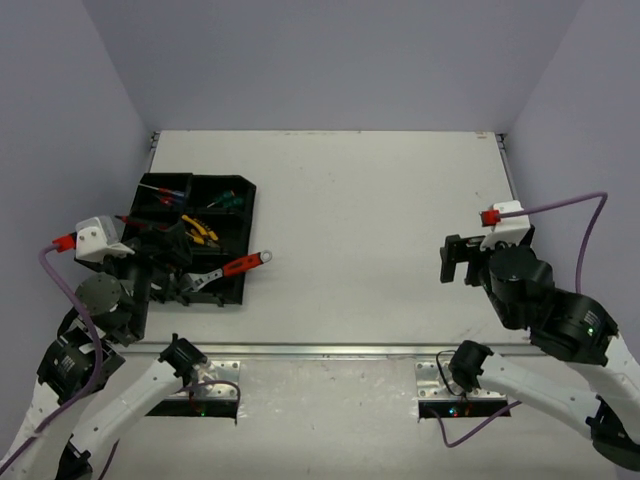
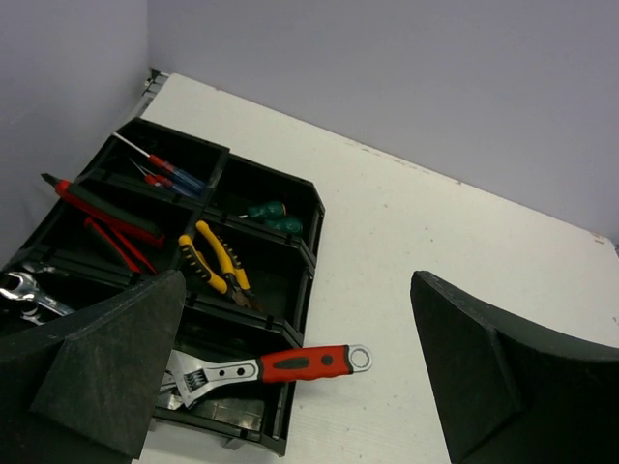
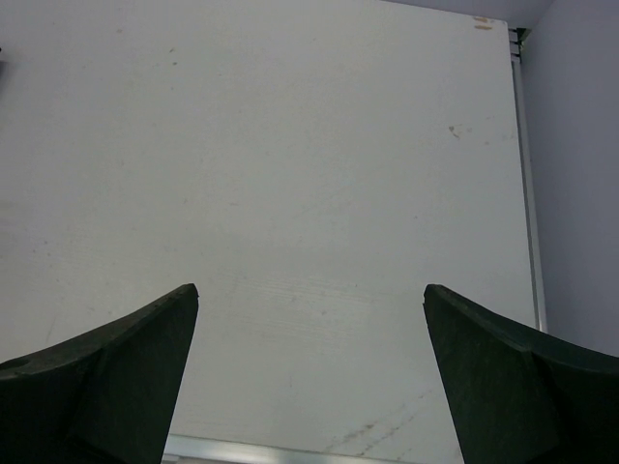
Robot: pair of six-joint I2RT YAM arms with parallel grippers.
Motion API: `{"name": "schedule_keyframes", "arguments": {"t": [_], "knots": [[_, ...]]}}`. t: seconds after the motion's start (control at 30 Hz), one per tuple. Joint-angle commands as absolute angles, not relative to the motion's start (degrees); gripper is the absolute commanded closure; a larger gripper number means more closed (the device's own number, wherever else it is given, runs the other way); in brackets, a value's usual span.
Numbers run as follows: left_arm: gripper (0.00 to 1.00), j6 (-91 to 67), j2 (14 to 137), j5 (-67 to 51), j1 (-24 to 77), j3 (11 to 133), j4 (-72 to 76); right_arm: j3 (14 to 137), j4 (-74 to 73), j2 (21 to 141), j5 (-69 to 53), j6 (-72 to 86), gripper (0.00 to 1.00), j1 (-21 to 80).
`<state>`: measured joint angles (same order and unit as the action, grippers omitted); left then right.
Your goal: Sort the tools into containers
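at left, the black plastic organizer tray (image 1: 251, 215) holds tools (image 1: 200, 230) grouped by kind, but the red-handled adjustable wrench (image 2: 300, 363) lies across its right wall, handle over the white table (image 1: 380, 220), likely too long to fit. our left gripper (image 2: 298, 280) hangs above, jaws wide and empty; our right gripper (image 3: 309, 290), also spread, hovers well apart.

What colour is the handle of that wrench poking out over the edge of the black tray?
Red. The wrench shows best in the left wrist view.
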<state>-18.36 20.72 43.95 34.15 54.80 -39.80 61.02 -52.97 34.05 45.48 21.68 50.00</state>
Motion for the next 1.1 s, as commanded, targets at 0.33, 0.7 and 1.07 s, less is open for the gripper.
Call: {"name": "schedule_keyframes", "arguments": {"t": [0.33,0.7,1.07], "knots": [[0.0,-13.2,16.8,50.6,34.4,62.1,-44.7,61.2,-62.5,25.6,47.8,24.7,0.01,49.9],[0.0,-7.8,10.5,57.6,35.8,60.5,-46.5,60.1,-65.1,23.0,52.8,23.6,0.01,49.9],[0.0,-11.0,10.9,63.2,41.6,58.2,-45.5,57.9,-64.9,22.8,55.2,25.6,0.01,49.9]]}}
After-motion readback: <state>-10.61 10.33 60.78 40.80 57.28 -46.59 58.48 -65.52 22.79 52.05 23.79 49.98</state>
